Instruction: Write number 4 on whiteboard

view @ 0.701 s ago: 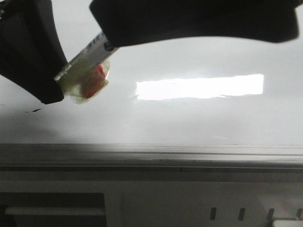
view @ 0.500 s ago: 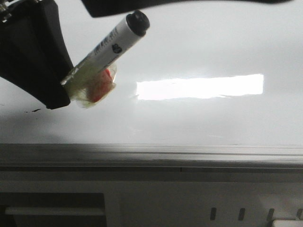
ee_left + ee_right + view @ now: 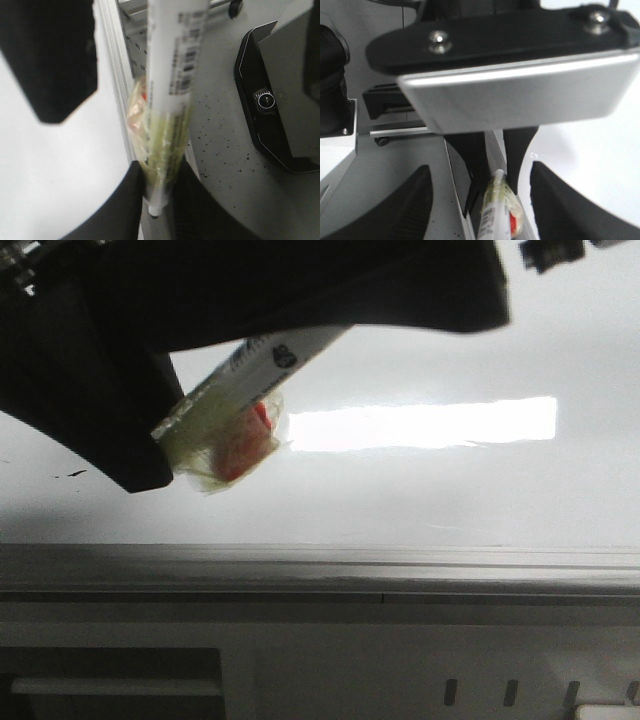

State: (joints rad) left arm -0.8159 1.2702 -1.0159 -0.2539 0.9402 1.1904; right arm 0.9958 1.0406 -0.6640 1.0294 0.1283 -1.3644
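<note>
Marker (image 3: pixel 172 75) clamped between left gripper (image 3: pixel 156 192) fingers over the unmarked whiteboard (image 3: pixel 450 500), while right gripper (image 3: pixel 480 200) fingers straddle it wide open, apparently for uncapping.

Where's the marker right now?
The marker is in the front view's upper left, above the whiteboard, its taped end clamped in the left claw and its far end hidden behind the right arm.
</note>
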